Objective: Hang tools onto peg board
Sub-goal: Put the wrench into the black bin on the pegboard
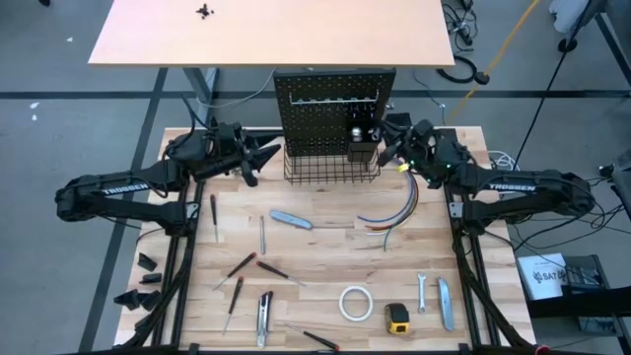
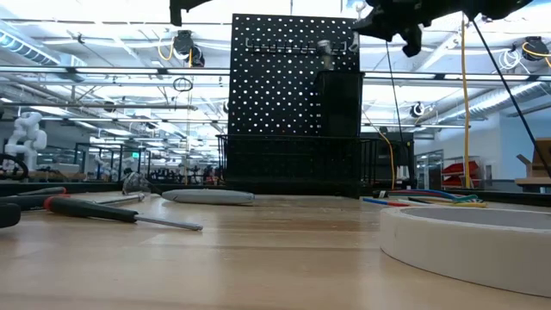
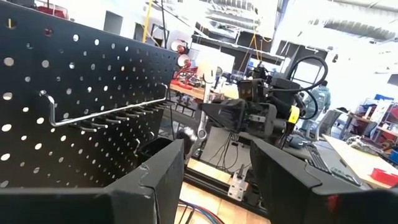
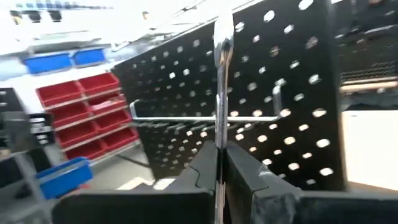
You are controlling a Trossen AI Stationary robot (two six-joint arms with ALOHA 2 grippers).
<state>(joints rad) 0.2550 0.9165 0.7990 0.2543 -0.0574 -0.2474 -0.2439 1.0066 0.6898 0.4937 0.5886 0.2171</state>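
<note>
A silver wrench (image 4: 222,81) stands upright, clamped in the right gripper (image 4: 221,163), its head above the hook rail (image 4: 205,117) of the peg board (image 1: 333,104). Opposite, the left gripper (image 3: 214,163) waits half open and empty. Below, screwdrivers (image 1: 237,266), knives (image 1: 292,219), tape roll (image 1: 356,303) and tape measure (image 1: 397,318) lie unhung; most work remains.

Wrench (image 4: 222,93) lower end showing below the right gripper (image 4: 221,163) fingers
</note>
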